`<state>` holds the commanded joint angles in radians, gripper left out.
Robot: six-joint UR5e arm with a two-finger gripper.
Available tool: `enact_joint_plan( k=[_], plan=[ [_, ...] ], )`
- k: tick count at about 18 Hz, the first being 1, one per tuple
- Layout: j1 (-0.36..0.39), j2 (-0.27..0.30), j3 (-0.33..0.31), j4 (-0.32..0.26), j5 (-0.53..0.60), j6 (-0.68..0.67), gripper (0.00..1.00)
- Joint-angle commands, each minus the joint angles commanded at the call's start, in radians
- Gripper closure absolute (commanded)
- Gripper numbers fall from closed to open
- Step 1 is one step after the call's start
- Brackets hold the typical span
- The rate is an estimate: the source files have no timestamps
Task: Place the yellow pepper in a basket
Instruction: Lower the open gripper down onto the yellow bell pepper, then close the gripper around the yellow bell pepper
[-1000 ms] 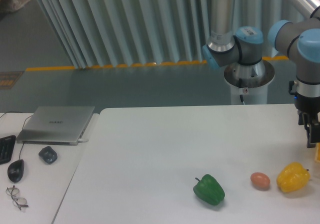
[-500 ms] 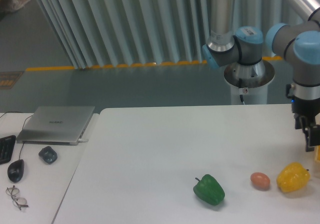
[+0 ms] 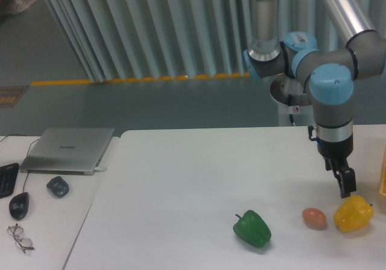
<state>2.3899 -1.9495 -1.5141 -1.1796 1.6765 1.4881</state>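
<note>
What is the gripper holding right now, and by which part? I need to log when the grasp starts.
Nothing is held. The gripper hangs over the yellow pepper, which rests on the table beside the egg.

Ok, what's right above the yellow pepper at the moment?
The tool hangs over the yellow pepper's upper left. Whether its tips touch the pepper, and how wide they stand, cannot be told from this view. The table under the pepper is hidden.

A white desk [image 3: 181,179] stands before a wall of pale corrugated panels [image 3: 151,29], with grey floor [image 3: 120,104] crossed by a yellow stripe [image 3: 139,79], a side table [image 3: 54,222] at left, under flat, even light.
</note>
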Motion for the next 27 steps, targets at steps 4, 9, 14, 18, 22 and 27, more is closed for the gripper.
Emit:
enact_joint_plan(
  k=[4, 9, 14, 18, 22, 27],
  plan=[
    [0.011, -0.040, 0.032, 0.002, 0.040, -0.017, 0.00],
    [0.017, -0.065, 0.022, 0.046, 0.089, -0.047, 0.00],
    [0.015, -0.100, 0.026, 0.077, 0.107, -0.069, 0.00],
    [0.015, -0.115, 0.026, 0.084, 0.123, -0.071, 0.00],
    [0.014, -0.118, 0.026, 0.084, 0.132, -0.071, 0.00],
    [0.014, -0.120, 0.023, 0.084, 0.134, -0.068, 0.00]
  ],
)
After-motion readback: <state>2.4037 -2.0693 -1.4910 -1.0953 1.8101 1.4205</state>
